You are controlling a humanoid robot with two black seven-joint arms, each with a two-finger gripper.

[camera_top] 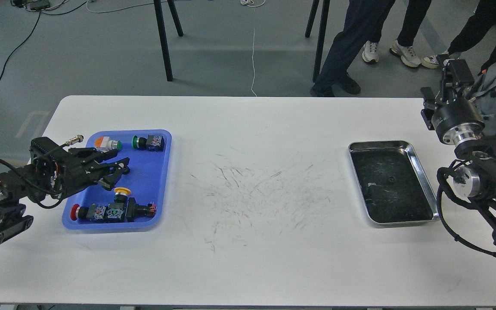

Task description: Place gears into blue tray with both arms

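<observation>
Head view: the left gripper (116, 170) hangs over the blue tray (162, 181) at the table's (248, 267) left, fingers slightly parted around nothing visible. Push-button switches (114, 211) lie in that tray. To the right sits the steel tray (420, 172), one tiny gear (391, 179) on its dark floor. The right gripper (452, 71) rises at the far edge; I cannot tell its state.

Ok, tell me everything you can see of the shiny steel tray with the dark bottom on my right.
The shiny rectangular steel tray lies flat on the white table, near its right edge. It has a polished raised rim, rounded corners and a dark, scuffed bottom with pale marks. One tiny dark round thing sits near its middle, too small to identify. Nothing else touches it; neither gripper is over it.
</observation>
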